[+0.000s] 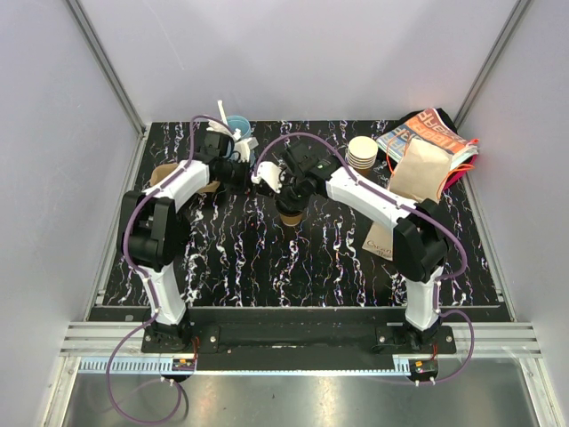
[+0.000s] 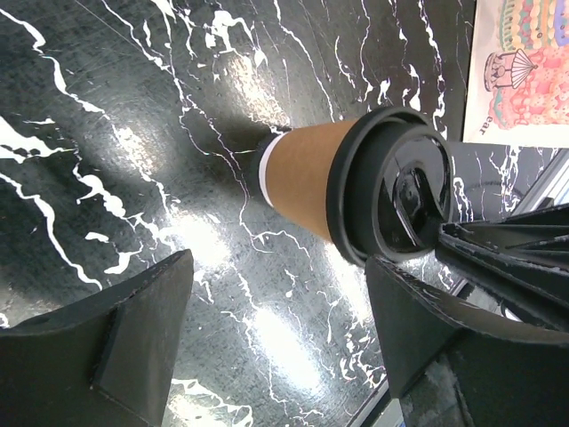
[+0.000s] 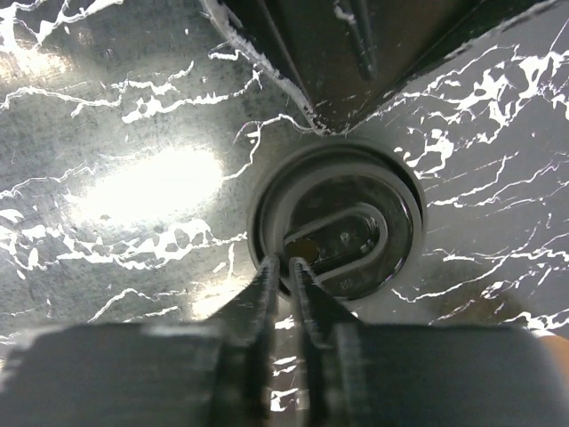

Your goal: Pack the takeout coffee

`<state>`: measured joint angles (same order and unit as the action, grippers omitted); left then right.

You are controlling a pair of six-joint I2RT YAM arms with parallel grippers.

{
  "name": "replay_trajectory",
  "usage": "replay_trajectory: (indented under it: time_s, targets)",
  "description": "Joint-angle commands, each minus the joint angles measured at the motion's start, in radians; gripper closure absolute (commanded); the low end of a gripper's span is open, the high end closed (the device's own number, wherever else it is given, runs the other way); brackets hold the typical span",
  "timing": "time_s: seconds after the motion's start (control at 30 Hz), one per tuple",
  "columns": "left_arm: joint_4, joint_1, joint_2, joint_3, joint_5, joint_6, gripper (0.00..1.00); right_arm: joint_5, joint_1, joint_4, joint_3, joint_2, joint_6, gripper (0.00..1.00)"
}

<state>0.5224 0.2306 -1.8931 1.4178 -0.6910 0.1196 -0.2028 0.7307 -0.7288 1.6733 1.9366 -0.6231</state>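
Observation:
The takeout coffee [image 1: 291, 213] is a brown paper cup with a black lid, standing upright mid-table. The left wrist view shows its side [image 2: 307, 182] and lid [image 2: 400, 191]. The right wrist view shows the lid from above [image 3: 347, 236]. My right gripper [image 1: 287, 191] hangs tilted over the cup, and in its own view the gripper [image 3: 284, 265] is pinched nearly shut on the lid's rim. My left gripper [image 1: 256, 173] is just left of the cup, and in its own view the gripper [image 2: 280, 329] is wide open and empty, with bare table between the fingers.
A stack of nested cups [image 1: 362, 153] and a brown paper bag [image 1: 420, 169] lying on a colourful printed bag [image 1: 436, 129] sit at the back right. A light-blue cup with white utensils [image 1: 236, 132] stands at the back left. A printed sheet [image 1: 382, 240] lies under the right arm.

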Motion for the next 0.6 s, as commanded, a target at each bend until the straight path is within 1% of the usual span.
replay_trajectory:
  time_s: [0.0,0.07,0.17,0.3,0.47,0.57]
  targets:
    - [-0.016,-0.008,0.068,0.0,0.005,-0.024,0.19,-0.018,-0.002,-0.04,0.063,0.027,0.002,0.93]
    - [-0.013,-0.01,0.069,-0.006,0.002,-0.029,0.19,-0.021,-0.004,-0.056,0.08,0.03,0.0,1.0]
    - [-0.009,-0.017,0.078,-0.013,-0.007,-0.032,0.19,-0.029,-0.004,-0.079,0.094,0.036,-0.012,1.0]
    - [-0.01,-0.03,0.088,-0.019,-0.012,-0.034,0.19,-0.018,-0.002,-0.087,0.103,0.035,-0.021,0.83]
    - [-0.01,-0.033,0.083,-0.023,-0.016,-0.034,0.19,-0.01,-0.004,-0.101,0.118,0.041,-0.027,0.75]
    - [-0.012,-0.033,0.083,-0.025,-0.015,-0.032,0.19,-0.01,-0.002,-0.129,0.134,0.051,-0.039,0.71]
